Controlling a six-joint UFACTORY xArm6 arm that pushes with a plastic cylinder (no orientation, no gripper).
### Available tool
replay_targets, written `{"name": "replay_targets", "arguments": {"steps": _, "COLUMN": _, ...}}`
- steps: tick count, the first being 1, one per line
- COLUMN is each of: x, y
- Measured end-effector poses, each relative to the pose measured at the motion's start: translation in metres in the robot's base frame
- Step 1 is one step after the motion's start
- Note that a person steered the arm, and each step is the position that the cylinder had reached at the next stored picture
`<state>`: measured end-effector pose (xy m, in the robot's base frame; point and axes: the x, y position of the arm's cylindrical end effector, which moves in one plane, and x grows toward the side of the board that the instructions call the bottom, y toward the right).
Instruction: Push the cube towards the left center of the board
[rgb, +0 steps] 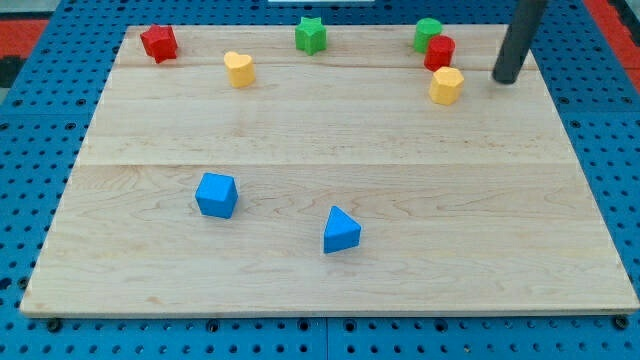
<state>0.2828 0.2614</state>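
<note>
Our tip (507, 79) sat at the board's (330, 130) 1 o'clock corner, well apart from the blue cube (216, 194)
No fingers on our rod; cube lay abt 8 o'clock of centre, blue wedge (341, 230) at its 4 o'clock, yellow hexagon block (446, 85) just at tip's 9 o'clock

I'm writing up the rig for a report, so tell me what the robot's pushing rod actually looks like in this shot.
Only the lower part shows: a straight, smooth rod, dark grey to black, round in section, entering from the view's top right edge. My tip is a plain blunt end with no pad, jaws, cables or markings visible. The arm above it is out of frame.
</note>
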Motion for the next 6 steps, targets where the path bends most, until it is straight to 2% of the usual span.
{"name": "replay_targets", "arguments": {"steps": 1, "x": -0.018, "y": 0.039}}
{"name": "replay_targets", "arguments": {"steps": 3, "x": -0.041, "y": 0.047}}
{"name": "replay_targets", "arguments": {"steps": 4, "x": -0.056, "y": 0.011}}
{"name": "replay_targets", "arguments": {"steps": 5, "x": -0.048, "y": -0.055}}
{"name": "replay_targets", "arguments": {"steps": 6, "x": -0.004, "y": -0.123}}
